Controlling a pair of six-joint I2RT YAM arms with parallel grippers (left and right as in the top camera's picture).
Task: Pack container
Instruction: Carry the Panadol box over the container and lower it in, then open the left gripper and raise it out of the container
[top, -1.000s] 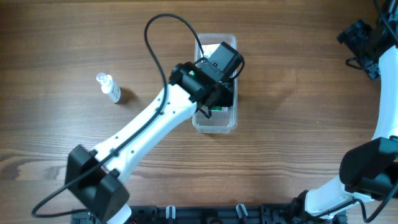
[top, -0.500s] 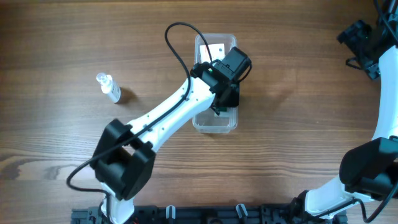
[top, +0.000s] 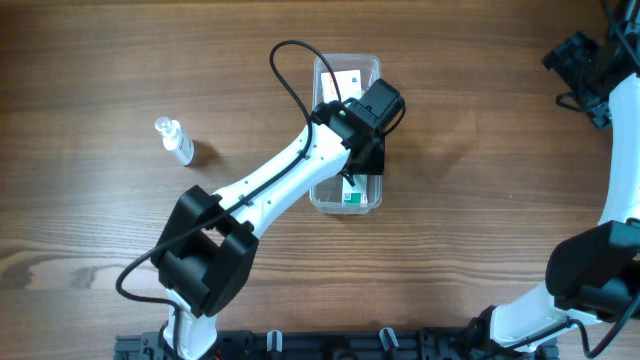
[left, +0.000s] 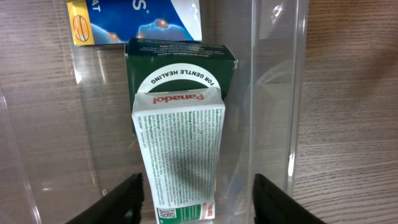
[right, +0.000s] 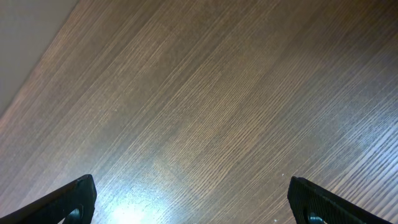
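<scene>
The container (top: 347, 206) is a clear, long plastic tub at the table's middle; it also shows in the left wrist view (left: 273, 93). Inside it lie a white and green Panadol box (left: 180, 149), a dark green box (left: 180, 59) under it, and a blue box (left: 143, 18) at the far end. In the overhead view the Panadol box (top: 352, 196) shows at the tub's near end. My left gripper (top: 365, 160) hovers over the tub, open, its fingers (left: 198, 205) either side of the Panadol box with a gap on the right. My right gripper (right: 193, 205) is open and empty over bare wood at the far right (top: 575, 58).
A small white bottle (top: 176, 141) with a clear cap stands on the table to the left of the tub. The table is brown wood. The left arm's black cable loops over the tub's far left side.
My left arm has swung right and its gripper has shifted slightly along the tub. The Panadol box now shows uncovered at the tub's near end. The right arm has not moved.
</scene>
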